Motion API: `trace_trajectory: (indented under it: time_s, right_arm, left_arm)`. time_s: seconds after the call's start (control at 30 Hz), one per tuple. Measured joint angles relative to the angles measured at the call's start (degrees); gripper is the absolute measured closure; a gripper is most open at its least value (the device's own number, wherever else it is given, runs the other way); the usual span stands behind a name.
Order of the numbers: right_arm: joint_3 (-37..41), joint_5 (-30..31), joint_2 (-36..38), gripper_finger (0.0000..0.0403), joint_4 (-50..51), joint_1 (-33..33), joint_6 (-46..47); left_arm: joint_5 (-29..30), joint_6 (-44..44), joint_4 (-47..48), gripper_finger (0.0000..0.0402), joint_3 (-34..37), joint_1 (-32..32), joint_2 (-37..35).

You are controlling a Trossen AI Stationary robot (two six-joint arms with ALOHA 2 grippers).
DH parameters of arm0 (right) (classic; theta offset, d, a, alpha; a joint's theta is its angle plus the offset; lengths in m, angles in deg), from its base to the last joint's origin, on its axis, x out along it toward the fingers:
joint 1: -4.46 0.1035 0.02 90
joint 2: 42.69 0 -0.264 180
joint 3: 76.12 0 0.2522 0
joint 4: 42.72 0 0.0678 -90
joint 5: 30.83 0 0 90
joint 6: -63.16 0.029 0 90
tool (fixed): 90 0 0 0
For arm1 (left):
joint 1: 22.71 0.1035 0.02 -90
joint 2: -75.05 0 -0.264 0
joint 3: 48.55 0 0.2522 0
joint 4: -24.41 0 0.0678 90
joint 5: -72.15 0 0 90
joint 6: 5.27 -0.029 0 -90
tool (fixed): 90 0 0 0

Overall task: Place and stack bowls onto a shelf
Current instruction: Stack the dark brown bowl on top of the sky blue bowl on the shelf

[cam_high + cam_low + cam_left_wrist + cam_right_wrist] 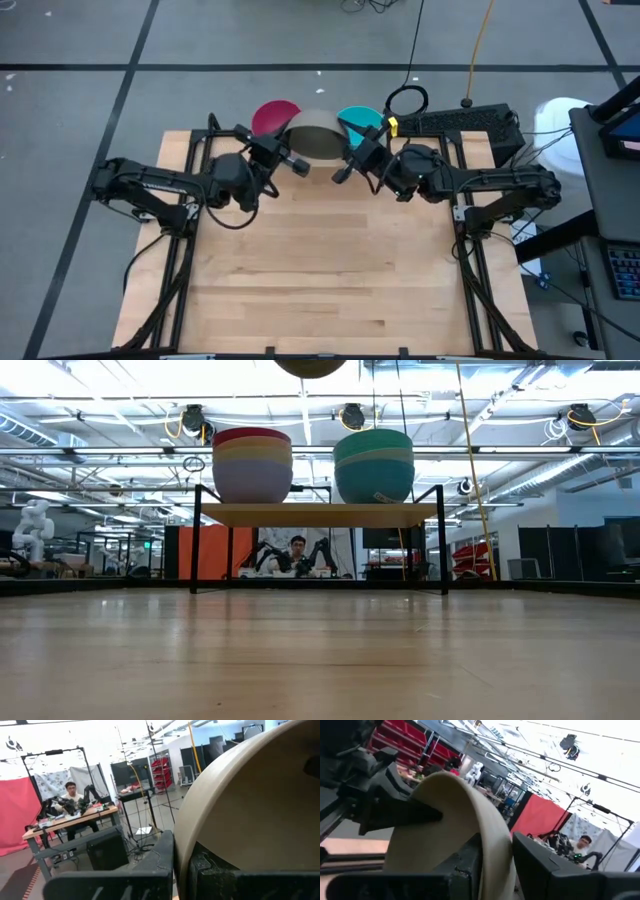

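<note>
Olive-grey bowl (315, 135) held up in the air between the two stacks, gripped on both sides of its rim, tipped on edge rather than sitting flat. Only its rounded underside peeking in at the top of the low view. Two stacks already parked on the light wood shelf (318, 514) with thin black legs: one topped by a magenta bowl (273, 117) with pale yellow, orange and periwinkle layers under it, the other topped by a cyan bowl (358, 120) with green shades showing. Stacks apart, upright, neatly nested.
</note>
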Motion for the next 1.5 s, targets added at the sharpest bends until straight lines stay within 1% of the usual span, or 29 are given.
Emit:
trace_trajectory:
  time_s: [0.07, 0.13, 0.27, 0.43, 0.57, 0.63, 0.7, 0.8, 0.9, 1.0, 1.1, 1.2, 1.27, 1.4, 1.5]
  right_arm:
    - [0.0, 0.0, -0.1, 0.0313, -0.3, -0.1, -0.4]
    - [0.0, 0.1, -0.1, 0.0328, -0.4, -0.1, -0.6]
    - [0.0, 1.4, -0.1, 0.0381, -0.5, -0.2, -3.5]
    - [0.0, 1.5, -0.2, 0.0384, -0.6, -0.2, -4.2]
    - [0.0, 1.3, 0.0, 0.0396, -0.6, -0.4, -5.3]
    - [0.0, 1.4, 0.0, 0.0402, -0.3, -0.7, -5.2]
    - [0.0, 1.1, 0.0, 0.0401, 0.0, -1.0, -5.2]
    - [0.0, 0.1, 0.0, 0.04, 0.1, -1.4, -5.4]
    - [0.0, 0.3, 0.2, 0.04, 0.2, -1.9, -5.6]
    - [0.0, 0.5, 0.3, 0.04, 0.1, -2.6, -5.6]
    - [0.0, 0.5, 0.8, 0.04, 0.5, -3.2, -6.4]
    - [0.0, 0.5, 1.3, 0.04, 0.7, -3.7, -7.1]
    - [0.1, 0.5, 1.9, 0.0401, 1.6, -4.0, -7.9]
    - [0.1, 0.5, 4.8, 0.0401, 4.4, -4.4, -7.8]
    - [0.0, 0.9, 8.2, 0.0401, 9.0, -4.4, -4.7]
  left_arm:
    - [-1.1, -0.2, -0.2, 0.0396, 0.0, 0.0, 0.2]
    - [-1.2, -0.5, -0.3, 0.0395, 0.0, -0.2, 0.3]
    - [-1.0, -0.6, -0.3, 0.0394, -0.1, -0.2, 0.3]
    - [-1.1, -1.2, -0.2, 0.0388, -0.7, -0.3, 0.3]
    - [-3.3, -1.0, -0.9, 0.0349, -0.7, -0.5, 0.2]
    - [-4.6, 1.0, -1.2, 0.0325, -0.7, -0.6, 0.1]
    - [-5.6, 3.2, -1.2, 0.0303, -0.8, -0.7, 0.1]
    - [-6.5, 3.3, -1.2, 0.0275, -0.8, -1.2, -0.1]
    - [-8.1, 0.8, -2.2, 0.0256, -0.8, -2.7, -0.6]
    - [-8.1, -5.2, -3.8, 0.0246, -0.8, -4.8, -0.6]
    - [-7.5, -11.2, -6.3, 0.0245, -0.8, -7.0, -0.9]
    - [-6.1, -15.0, -8.5, 0.0244, -0.8, -8.9, -0.9]
    - [-4.0, -18.6, -10.1, 0.0244, -0.8, -10.1, -0.8]
    - [5.6, -26.6, -13.6, 0.0243, -0.8, -11.5, -0.9]
    - [12.3, -30.3, -14.8, 0.0243, -0.8, -11.7, -0.9]
